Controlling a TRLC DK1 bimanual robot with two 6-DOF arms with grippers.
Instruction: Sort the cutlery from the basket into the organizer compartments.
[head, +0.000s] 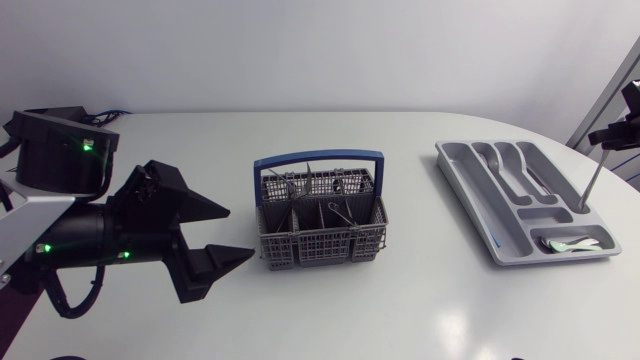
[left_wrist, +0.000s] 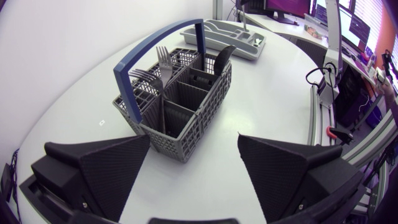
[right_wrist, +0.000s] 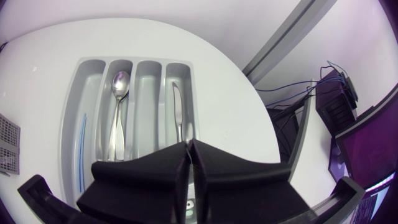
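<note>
**A:** Where does the cutlery stand?

**B:** The grey basket (head: 320, 245) sits in the middle of the bench (head: 400, 310), its blue handle (head: 318, 157) arched over the top. Forks (left_wrist: 163, 59) stand in its compartments with their tines up.

**A:** And the organizer?

**B:** The organizer (head: 468, 200) lies well to the basket's right, near the bench edge. A spoon (right_wrist: 118, 102) lies in one of its long compartments, bowl away from the right arm.

**A:** What is the robot's right claw doing?

**B:** The right claw (right_wrist: 189, 155) has its fingers pressed narrow on a knife (right_wrist: 178, 115). The blade runs ahead of the fingers over a long compartment, and one compartment lies between it and the spoon's. From overhead the knife hangs slanted above the organizer's far side. Whether its low end touches the tray cannot be told.

**A:** And its left claw?

**B:** The left claw (head: 240, 232) is spread wide and holds nothing. It points at the basket from the left, near it but apart.
</note>
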